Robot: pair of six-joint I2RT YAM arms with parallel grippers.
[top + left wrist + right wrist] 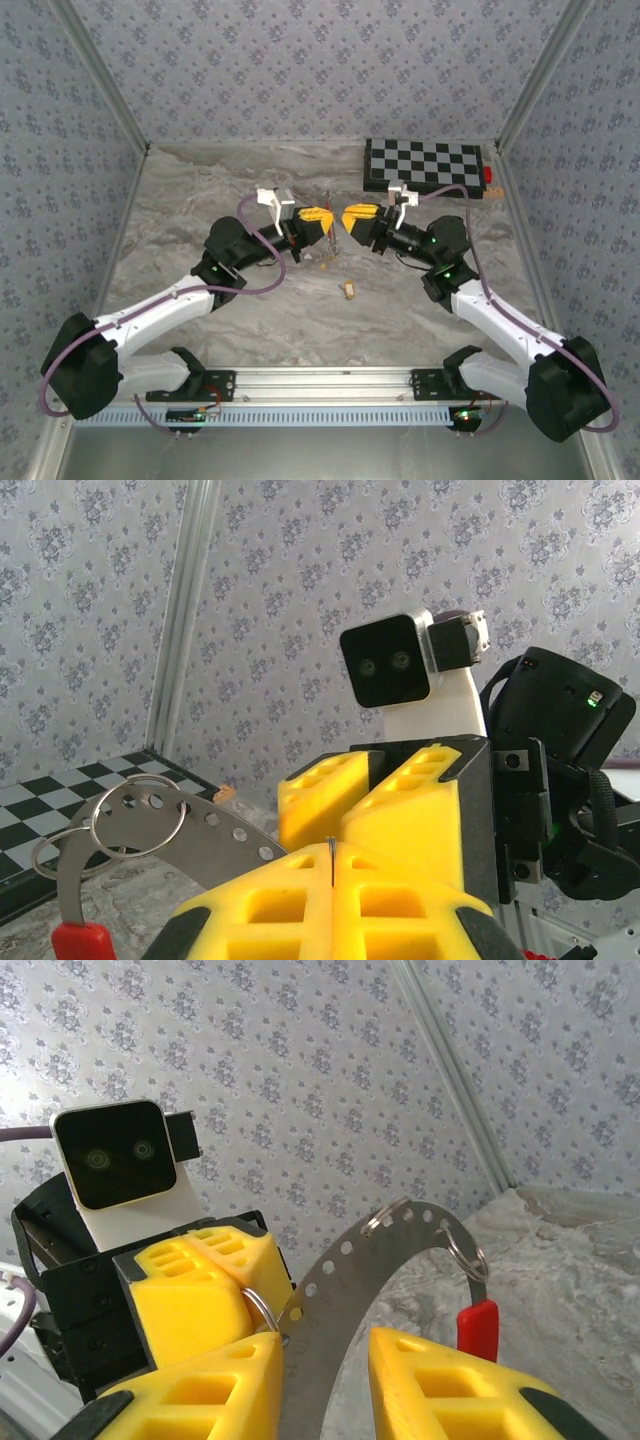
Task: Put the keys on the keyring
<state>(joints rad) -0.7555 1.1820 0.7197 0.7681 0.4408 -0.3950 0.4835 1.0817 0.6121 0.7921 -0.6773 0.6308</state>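
Left end effector point(332, 875): clamped on curved grey, red-tipped metal keyring point(398, 1232)
Right end effector point(325, 1375): apart, short of keyring
Small orange-tan key point(348, 290): marbled tabletop point(200, 200), 6 o'clock

left end effector point(318, 218): fingers pressed together | right end effector point(356, 216): fingers apart | arms extended, tips facing

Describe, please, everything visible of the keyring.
The keyring is a thin curved band of grey metal, pierced by a row of holes, with a red section and small wire rings looped through it. It is held aloft, its grey part pinched by the shut left gripper; the open right gripper is beside it.
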